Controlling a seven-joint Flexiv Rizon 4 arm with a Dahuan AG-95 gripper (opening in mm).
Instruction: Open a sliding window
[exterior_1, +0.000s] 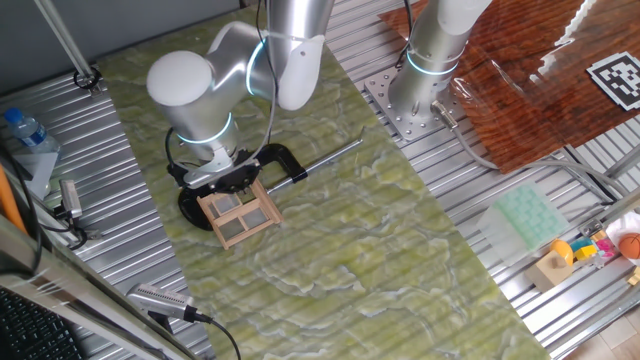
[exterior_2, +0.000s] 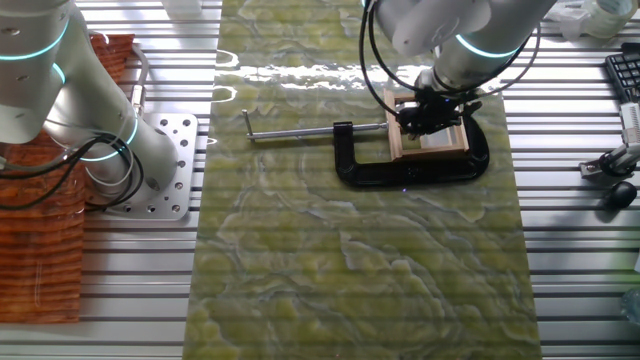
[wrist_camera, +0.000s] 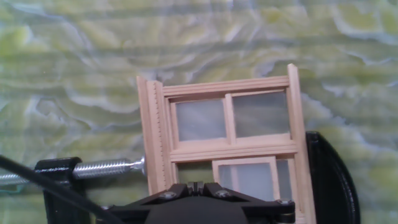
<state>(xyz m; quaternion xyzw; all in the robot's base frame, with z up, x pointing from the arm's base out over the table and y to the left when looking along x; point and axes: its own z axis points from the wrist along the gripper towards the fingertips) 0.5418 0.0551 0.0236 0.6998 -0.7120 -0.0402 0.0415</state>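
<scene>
The sliding window (exterior_1: 240, 215) is a small light tan wooden frame with greyish panes, lying flat on the green marbled mat and held in a black C-clamp (exterior_1: 285, 160). It also shows in the other fixed view (exterior_2: 432, 140) and in the hand view (wrist_camera: 230, 146). In the hand view its lower small sash (wrist_camera: 245, 177) sits to the right, and mat shows through a gap on its left. My gripper (wrist_camera: 196, 185) hangs right over the window's edge with its fingers together; what the tips touch is hidden. The gripper also shows in both fixed views (exterior_1: 225, 180) (exterior_2: 425, 112).
The clamp's steel screw rod (exterior_2: 300, 130) sticks out across the mat. A second arm's base (exterior_1: 430, 60) stands on a bolted plate. A bottle (exterior_1: 25, 130) and mounted cameras are at the left. A green tray (exterior_1: 525, 215) and toys (exterior_1: 590, 245) lie at the right.
</scene>
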